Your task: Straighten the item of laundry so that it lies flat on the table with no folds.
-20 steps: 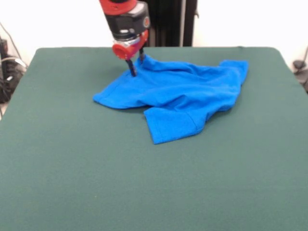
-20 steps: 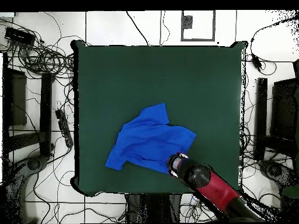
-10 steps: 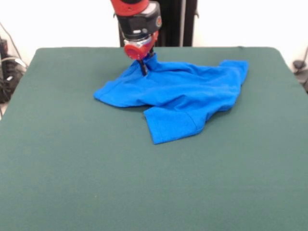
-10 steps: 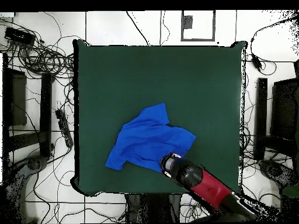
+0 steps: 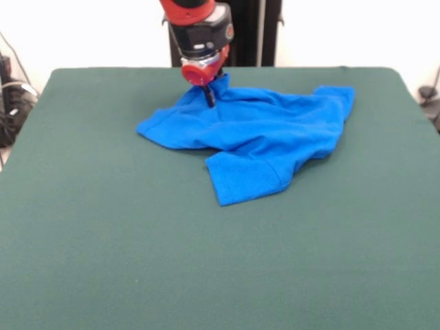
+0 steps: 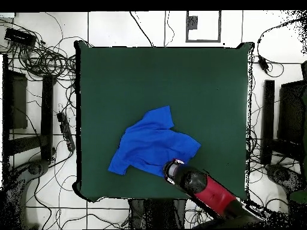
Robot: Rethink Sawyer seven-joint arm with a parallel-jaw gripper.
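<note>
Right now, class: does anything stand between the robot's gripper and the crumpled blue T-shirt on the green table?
Nothing visible does. The gripper is already down in the bright blue cotton T-shirt at its far edge, and the dark green felt table around it holds nothing else.

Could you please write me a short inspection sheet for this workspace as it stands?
Surface: green table, bare around the shirt.
Job's things: blue T-shirt, crumpled with folds, one sleeve pointing toward the front camera.
Clutter: nothing seen on the table.
Grippers: gripper open at the T-shirt's far edge, fingers apart.
Cables: tangled cables on the floor beside the table.
Surroundings: white tiled floor, dark equipment at the sides.
</note>
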